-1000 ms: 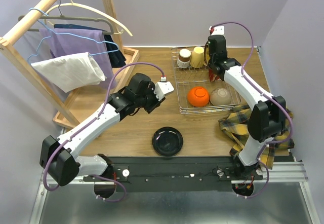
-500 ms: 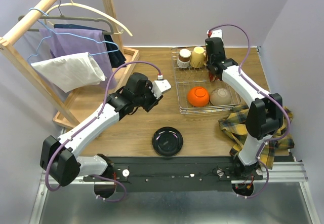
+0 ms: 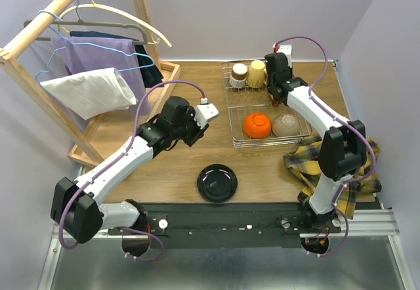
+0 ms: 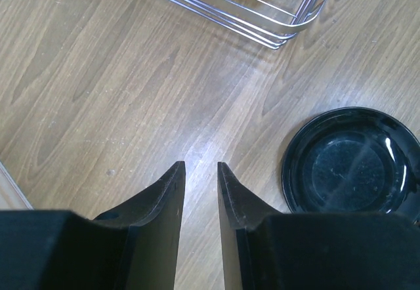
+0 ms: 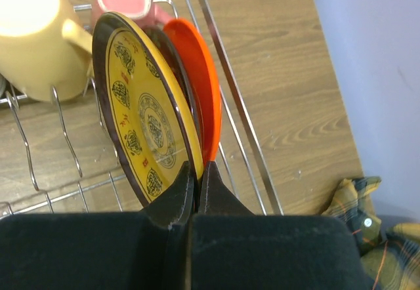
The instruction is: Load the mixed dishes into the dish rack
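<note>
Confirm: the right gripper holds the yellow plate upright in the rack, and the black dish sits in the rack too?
No. The black dish lies on the table, outside the dish rack, as the top view shows. The right gripper does hold the yellow plate upright in the rack.

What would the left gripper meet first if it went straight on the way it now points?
Most likely the wooden table: the left gripper points down at it. The black plate lies off to the side and the wire rack farther ahead. Depth is unclear, so I am not certain.
</note>
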Controlling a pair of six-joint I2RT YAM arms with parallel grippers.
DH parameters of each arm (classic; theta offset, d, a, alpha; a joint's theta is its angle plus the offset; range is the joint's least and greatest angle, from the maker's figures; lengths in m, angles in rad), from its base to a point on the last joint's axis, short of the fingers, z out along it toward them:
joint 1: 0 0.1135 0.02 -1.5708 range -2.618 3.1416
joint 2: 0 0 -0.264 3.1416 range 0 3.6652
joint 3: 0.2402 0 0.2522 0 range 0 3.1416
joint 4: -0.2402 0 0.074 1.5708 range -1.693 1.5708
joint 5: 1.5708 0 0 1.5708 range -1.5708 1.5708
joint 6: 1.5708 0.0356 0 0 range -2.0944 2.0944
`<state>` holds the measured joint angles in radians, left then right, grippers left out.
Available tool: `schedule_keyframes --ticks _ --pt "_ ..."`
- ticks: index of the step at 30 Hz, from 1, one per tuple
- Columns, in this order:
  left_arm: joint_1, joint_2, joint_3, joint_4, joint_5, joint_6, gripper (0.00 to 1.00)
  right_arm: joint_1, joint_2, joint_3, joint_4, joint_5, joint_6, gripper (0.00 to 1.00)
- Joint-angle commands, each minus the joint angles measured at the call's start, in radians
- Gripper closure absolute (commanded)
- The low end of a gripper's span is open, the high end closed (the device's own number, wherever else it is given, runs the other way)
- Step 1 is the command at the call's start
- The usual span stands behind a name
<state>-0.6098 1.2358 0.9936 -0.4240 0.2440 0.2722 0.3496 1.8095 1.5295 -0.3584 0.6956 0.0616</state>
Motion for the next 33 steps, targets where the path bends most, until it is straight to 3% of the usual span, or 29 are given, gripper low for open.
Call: schedule_keyframes --ticks 1,3,4,10,18,25,29,33 --pt "0.007 -0.030 -0.018 0.034 0.029 -0.024 0.64 -0.003 0.021 -0.031 -0.056 -0.045 0.070 0.87" --pt "0.008 -0.032 -0.024 0.036 0.029 -0.031 0.62 -0.003 0.002 -0.034 -0.062 -0.077 0.078 0.74" --pt "0.008 -0.033 -0.027 0.039 0.031 -0.034 0.61 -0.001 -0.005 -0.037 -0.066 -0.087 0.080 0.60" --pt "0.008 -0.006 -0.058 0.067 0.026 -0.105 0.45 0.000 -0.073 -0.029 -0.082 -0.136 0.066 0.43" --pt "0.008 0.094 -0.072 0.087 0.044 -0.215 0.36 0.000 -0.200 -0.020 -0.162 -0.306 0.084 0.36" --pt "0.008 0.177 -0.072 0.080 0.061 -0.214 0.36 0.000 -0.438 -0.296 -0.174 -0.528 0.155 0.31" --pt "0.008 0.182 -0.101 0.048 0.078 -0.157 0.36 0.000 -0.620 -0.468 -0.096 -0.866 0.144 0.25" --pt "0.008 0.179 -0.122 -0.002 0.170 -0.091 0.36 -0.001 -0.757 -0.670 -0.001 -1.108 0.104 0.20"
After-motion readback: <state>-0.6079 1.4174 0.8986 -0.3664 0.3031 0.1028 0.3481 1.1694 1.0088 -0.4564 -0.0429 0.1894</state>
